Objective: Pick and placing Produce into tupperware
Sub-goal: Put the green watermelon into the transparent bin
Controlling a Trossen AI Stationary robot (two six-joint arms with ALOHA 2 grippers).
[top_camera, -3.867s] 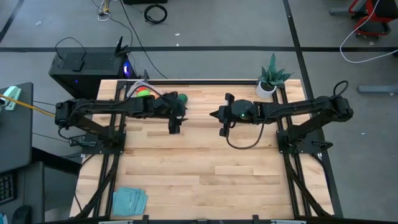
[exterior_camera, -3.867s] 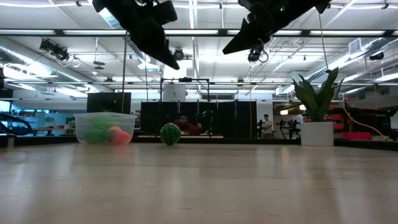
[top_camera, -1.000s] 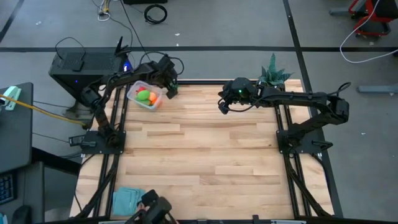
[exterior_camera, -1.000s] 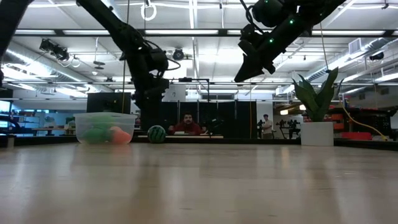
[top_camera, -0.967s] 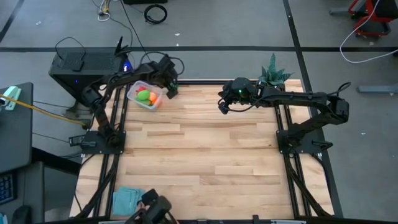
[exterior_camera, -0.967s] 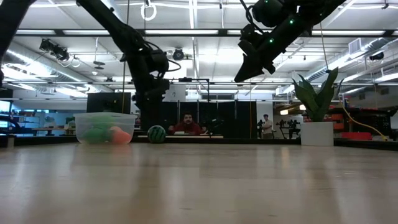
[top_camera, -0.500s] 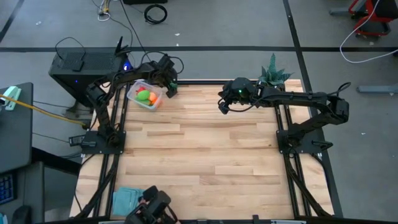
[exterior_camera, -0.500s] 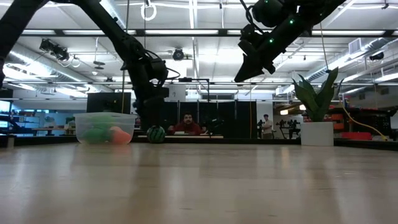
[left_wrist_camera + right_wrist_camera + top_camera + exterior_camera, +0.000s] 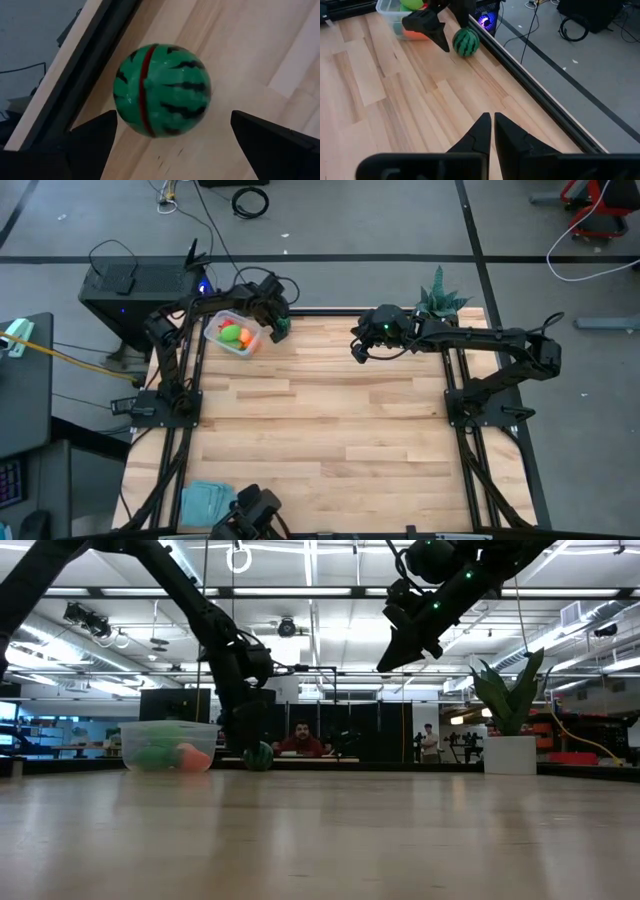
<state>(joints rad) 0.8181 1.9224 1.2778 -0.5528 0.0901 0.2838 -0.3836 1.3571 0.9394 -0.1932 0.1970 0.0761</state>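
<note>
Produce is mostly packed: I count the striped ball [image 9: 161,90] as the only piece I can see outside the tub [image 9: 234,334]. It sits on the table [image 9: 320,430] just beside the tub, on the side toward the plant [image 9: 434,305], close to the table's far edge rail.

The tub holds a light green piece [image 9: 231,333] and an orange-red piece [image 9: 245,339]; in the low view both show through its clear wall. I cannot tell whether more pieces lie under them.

My left tool [image 9: 279,326] is down over the striped ball, fingers spread wide, one on each side of it and not yet touching, as the left wrist view shows. My right tool [image 9: 492,127] hangs above the table between the tub and the plant, fingers pressed together and carrying nothing.

I judge one piece is left: clamp the ball, lift it, carry it the short way to the tub and drop it in. It is round, so a sloppy squeeze could send it rolling toward the rail.
</note>
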